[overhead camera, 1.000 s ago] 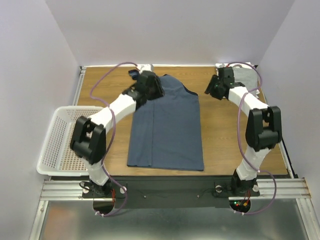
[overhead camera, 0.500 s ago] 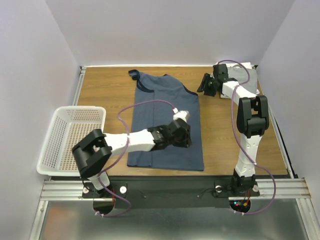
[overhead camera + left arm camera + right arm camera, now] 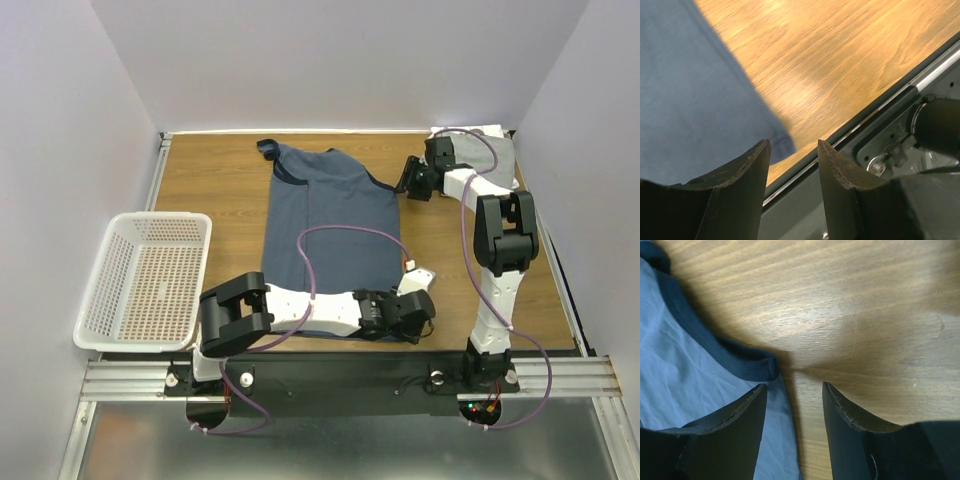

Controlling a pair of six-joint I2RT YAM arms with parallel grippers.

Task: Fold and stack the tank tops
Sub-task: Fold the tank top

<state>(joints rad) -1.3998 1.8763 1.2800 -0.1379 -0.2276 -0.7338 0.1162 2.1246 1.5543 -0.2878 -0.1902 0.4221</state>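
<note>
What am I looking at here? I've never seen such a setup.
Two robot arms are bolted at the near edge of a wooden table. The wide picture looks down from above and behind; the other two come from wrist cameras, showing each arm's own black fingers. A slate-blue tank top lies flat mid-table, a white basket at the left, pale cloth in the far right corner. The left gripper is open at the shirt's near right corner, the right gripper open by its armhole trim. Neither holds anything.

Wooden table (image 3: 220, 190); white mesh basket (image 3: 150, 285) — left edge.
</note>
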